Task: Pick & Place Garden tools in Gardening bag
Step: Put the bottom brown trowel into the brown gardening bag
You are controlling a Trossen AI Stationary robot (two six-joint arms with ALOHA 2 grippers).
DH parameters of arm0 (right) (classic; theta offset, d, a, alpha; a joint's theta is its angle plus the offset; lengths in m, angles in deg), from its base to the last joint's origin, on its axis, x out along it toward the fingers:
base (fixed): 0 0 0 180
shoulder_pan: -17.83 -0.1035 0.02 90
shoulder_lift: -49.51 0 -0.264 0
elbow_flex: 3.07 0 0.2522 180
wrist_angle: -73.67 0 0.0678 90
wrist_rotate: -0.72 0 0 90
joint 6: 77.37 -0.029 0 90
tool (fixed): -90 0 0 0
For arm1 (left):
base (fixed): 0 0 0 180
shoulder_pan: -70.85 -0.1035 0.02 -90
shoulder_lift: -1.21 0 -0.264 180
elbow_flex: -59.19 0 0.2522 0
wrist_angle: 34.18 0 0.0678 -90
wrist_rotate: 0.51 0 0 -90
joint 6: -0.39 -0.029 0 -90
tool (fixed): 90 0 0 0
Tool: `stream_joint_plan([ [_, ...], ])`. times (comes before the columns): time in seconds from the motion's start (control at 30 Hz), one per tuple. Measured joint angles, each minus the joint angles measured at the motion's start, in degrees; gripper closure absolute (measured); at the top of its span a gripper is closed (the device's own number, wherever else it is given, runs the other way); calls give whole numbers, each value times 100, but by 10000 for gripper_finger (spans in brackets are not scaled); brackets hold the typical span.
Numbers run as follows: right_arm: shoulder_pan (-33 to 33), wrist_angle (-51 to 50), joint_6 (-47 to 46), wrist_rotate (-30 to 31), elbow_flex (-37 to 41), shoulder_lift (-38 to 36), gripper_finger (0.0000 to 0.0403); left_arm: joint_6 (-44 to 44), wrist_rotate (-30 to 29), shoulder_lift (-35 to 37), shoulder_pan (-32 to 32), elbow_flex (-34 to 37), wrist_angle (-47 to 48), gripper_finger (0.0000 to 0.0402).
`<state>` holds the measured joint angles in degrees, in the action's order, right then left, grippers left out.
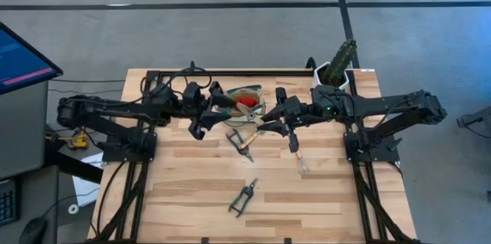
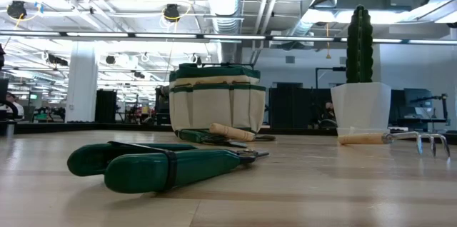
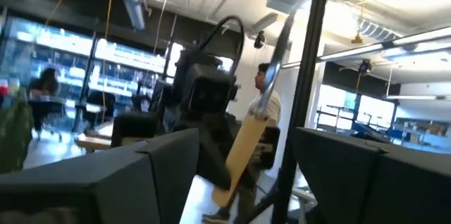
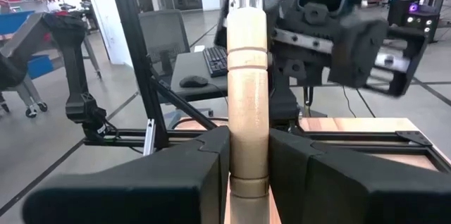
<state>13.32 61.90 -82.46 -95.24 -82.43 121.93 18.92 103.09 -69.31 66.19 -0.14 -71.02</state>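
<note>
My right gripper [image 4: 248, 155] is shut on a wooden-handled trowel [image 3: 246, 143], held in the air beside the gardening bag [image 1: 245, 94]. The cream bag with green trim [image 2: 216, 102] stands on the table's far middle, a red-headed tool [image 1: 246, 103] inside it. My left gripper [image 3: 243, 192] stands open on the bag's other side, facing the trowel with nothing between its fingers. Green-handled shears [image 2: 164, 166] lie on the near table. A wooden-handled tool [image 2: 230, 132] lies in front of the bag. A hand rake [image 2: 400, 138] lies to the right. My right gripper pinches the trowel's wooden handle [image 4: 246, 115] between its two fingers, toward the handle's free end. The fingers come level from the table's right and lie across the handle. The trowel stands nearly upright, lifted clear, its metal blade [image 3: 276, 58] pointing up.
A white pot with a green cactus [image 1: 337, 66] stands at the table's far right corner. A black frame rail [image 1: 230, 73] runs along the far edge. A monitor [image 1: 23, 56] is off the table's left. People show in the room beyond.
</note>
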Motion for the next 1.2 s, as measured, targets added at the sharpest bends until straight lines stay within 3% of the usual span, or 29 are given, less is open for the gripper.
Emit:
stream_joint_plan([
  [0.37, 7, -28, -102, 0, 0, 0, 345, -658, -33, -146, 173, -429, -40, 204],
  [0.63, 7, -93, -105, 0, 0, 2, 345, -672, -42, -649, 250, -816, -19, 206],
  [1.2, 7, -172, -251, 2, 28, 4, 345, -673, -142, -912, 403, -1064, -52, 207],
])
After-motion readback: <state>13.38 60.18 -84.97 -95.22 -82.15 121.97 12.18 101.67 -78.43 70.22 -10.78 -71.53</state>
